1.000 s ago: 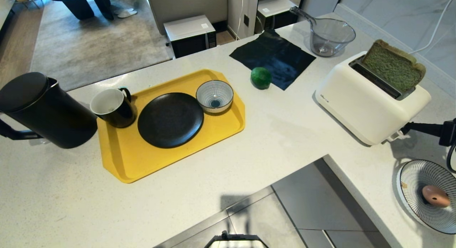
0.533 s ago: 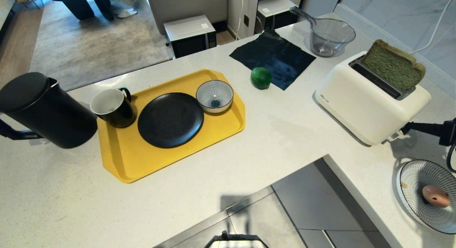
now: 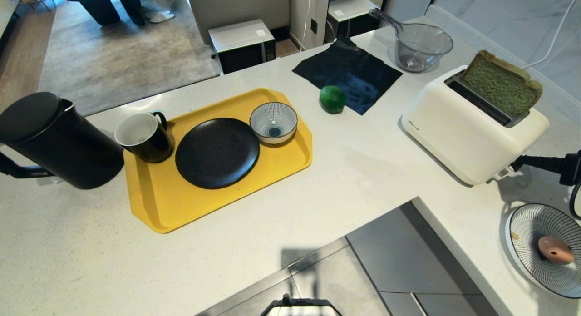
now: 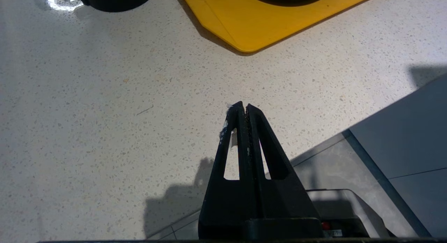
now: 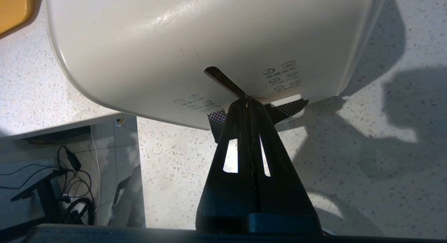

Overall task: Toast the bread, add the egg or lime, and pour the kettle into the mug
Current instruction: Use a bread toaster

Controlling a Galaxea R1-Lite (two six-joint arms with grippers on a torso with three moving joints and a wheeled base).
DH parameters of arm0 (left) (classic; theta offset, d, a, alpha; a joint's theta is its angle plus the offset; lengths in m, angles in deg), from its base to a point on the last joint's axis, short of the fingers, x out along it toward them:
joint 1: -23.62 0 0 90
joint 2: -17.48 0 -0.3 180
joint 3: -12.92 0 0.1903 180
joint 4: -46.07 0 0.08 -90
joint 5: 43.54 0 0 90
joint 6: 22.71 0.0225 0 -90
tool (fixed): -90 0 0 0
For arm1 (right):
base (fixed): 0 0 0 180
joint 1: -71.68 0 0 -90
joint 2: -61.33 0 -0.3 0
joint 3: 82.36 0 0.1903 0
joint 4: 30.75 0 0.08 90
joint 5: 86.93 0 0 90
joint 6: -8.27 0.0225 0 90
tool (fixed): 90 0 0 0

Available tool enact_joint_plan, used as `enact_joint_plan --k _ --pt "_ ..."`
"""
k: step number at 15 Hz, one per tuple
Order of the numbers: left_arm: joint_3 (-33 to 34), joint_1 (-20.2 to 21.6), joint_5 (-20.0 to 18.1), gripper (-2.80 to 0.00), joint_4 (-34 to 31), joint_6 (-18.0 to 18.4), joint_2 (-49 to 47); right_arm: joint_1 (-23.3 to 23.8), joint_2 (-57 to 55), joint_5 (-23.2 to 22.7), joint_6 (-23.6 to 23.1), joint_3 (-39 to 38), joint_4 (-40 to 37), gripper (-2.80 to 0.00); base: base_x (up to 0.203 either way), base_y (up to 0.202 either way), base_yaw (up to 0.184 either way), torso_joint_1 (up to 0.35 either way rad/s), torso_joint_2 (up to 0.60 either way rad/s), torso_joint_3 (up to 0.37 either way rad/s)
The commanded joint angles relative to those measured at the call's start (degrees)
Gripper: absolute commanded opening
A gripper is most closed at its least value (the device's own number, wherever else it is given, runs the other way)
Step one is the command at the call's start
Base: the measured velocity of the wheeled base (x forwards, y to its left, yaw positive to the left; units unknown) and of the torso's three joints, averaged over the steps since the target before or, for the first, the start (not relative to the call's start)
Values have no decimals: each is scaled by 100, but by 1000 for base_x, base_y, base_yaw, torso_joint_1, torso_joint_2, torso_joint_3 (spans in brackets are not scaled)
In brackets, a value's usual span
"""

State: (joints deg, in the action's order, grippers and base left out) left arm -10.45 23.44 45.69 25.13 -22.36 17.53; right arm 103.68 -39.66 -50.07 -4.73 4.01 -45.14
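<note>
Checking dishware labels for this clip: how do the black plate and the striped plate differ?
The black plate sits on the yellow tray; the striped plate sits directly on the counter, right of the toaster. The black plate is plain and empty; the striped plate has fine radiating lines and holds the egg. Both are round.

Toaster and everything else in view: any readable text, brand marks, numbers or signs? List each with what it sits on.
None can be read.
toaster side, head view: small dark brand mark, too small to read.
toaster end face, right wrist view: rows of icons with tiny print and, blurred, unreadable.
white cabinets on the floor: pale stickers, no legible text.
</note>
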Motion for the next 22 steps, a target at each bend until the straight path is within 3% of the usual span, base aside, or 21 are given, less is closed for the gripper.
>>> enact_joint_plan --k 1,22 --pt "97 1 -2 -280 4 0 13 -1 9 -33 -9 2 8 -280 0 0 0 0 0 0" --pt "97 1 -2 -280 4 0 13 9 159 -30 0 -38 -18 -280 0 0 0 0 0 0"
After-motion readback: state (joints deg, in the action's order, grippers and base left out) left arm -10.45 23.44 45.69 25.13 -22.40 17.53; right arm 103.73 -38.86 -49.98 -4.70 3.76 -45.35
